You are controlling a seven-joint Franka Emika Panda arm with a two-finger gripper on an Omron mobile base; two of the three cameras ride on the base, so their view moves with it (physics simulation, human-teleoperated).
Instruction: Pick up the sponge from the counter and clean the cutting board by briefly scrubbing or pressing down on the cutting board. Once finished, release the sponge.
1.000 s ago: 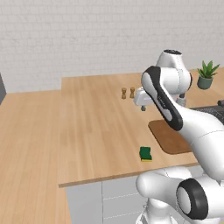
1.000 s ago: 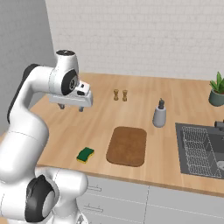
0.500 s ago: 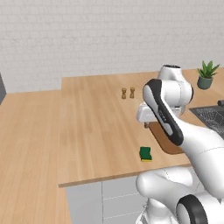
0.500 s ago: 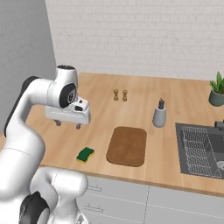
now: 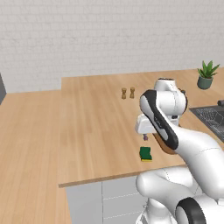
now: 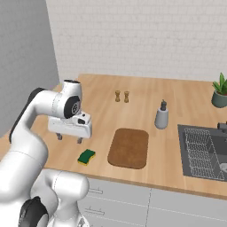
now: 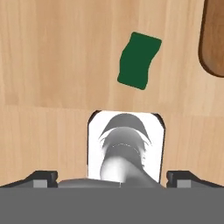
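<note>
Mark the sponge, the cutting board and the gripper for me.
sponge (image 6: pixel 86 156), right base view, green top.
cutting board (image 6: pixel 129 147), right base view, centre of its face.
gripper (image 6: pixel 69 138), right base view, midway between the fingertips.

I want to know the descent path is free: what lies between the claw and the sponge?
Nothing: in the right base view the open claw hangs above bare counter, with the sponge lying untouched nearer the front edge.
</note>
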